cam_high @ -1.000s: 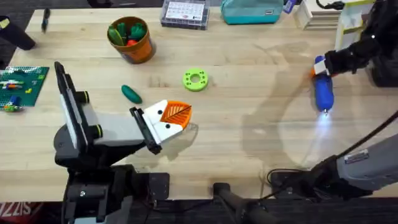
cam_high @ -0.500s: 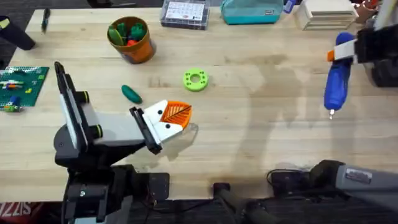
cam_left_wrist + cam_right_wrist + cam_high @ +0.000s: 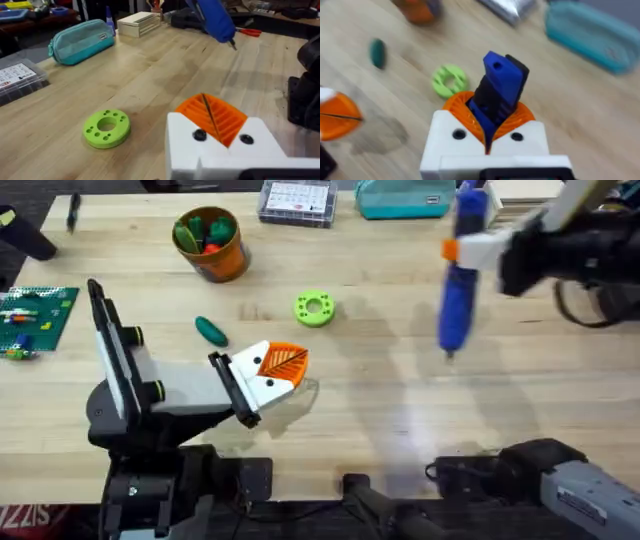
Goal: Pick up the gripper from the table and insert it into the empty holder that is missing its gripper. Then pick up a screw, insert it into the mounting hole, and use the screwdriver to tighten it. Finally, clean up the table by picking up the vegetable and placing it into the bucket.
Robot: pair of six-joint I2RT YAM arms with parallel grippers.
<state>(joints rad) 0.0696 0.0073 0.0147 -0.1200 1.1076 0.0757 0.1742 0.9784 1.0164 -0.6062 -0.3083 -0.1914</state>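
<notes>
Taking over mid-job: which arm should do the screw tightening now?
Probably the right: its end effector is shut on the blue cylindrical power screwdriver, held tip-down above the light wooden table. The left end effector rests low near the table.

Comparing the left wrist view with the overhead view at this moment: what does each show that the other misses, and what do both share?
Left wrist alone: red-handled pliers on the table's far side.

Overhead alone: the vegetable, the bucket and a green brick plate.

Both: the screwdriver held by the right gripper, the green disc, the teal pouch, and the left gripper shut.
</notes>
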